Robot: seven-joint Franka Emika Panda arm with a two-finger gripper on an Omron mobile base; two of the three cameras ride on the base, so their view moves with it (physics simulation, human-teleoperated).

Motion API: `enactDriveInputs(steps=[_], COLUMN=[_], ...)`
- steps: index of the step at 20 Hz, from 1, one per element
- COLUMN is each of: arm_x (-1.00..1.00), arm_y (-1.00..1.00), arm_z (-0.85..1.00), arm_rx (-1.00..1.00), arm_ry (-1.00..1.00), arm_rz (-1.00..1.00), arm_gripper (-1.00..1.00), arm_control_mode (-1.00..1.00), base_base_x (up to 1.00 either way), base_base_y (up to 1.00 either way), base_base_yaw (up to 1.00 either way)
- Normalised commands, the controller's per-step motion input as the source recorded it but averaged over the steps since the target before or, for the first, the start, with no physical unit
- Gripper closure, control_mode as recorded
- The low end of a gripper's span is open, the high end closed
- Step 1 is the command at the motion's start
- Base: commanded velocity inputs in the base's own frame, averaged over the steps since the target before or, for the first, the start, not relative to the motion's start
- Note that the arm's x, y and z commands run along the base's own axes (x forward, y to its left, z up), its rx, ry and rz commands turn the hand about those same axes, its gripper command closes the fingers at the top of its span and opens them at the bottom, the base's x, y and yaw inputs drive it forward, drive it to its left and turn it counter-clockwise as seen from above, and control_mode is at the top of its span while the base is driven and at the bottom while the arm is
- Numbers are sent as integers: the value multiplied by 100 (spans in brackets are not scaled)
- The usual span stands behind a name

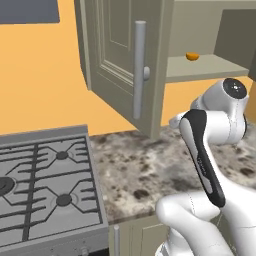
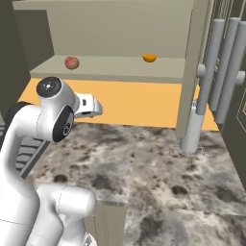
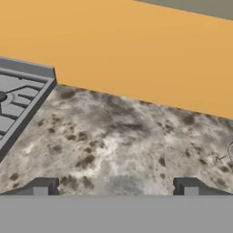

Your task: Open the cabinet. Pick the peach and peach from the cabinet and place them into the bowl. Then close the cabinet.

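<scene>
We are seeing the cabinet standing open, both peaches, orange and reddish, sitting on its shelf; our jaws are apparently hanging apart, empty, above the counter.

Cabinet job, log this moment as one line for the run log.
cabinet: doors open | reddish peach, orange peach: on shelf, untouched | tool: open, empty, over counter | bowl: not placed into yet

two peaches on cabinet shelf, well apart; stove left of counter.
</scene>
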Motion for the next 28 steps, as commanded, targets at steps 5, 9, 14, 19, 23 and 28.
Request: enactDriveInputs(steps=[5,9,14,19,23,28], arm_x=[11,8,0,3,18,50], arm_y=[0,0,0,0,1,20], arm_z=[43,72,61,39,24,7], arm_rx=[0,0,1,7,9,4], arm_ry=[0,0,-7,-11,-17,-18], arm_rz=[-1,0,0,4,5,3], arm_gripper=[-100,-100,-100,-100,-100,-100], arm_control_mode=[-100,-100,-100,-100,-100,-100], base_base_x=[2,0,0,0,0,0], base_base_y=[0,0,0,0,0,0], base_base_yaw=[0,0,0,0,0,0])
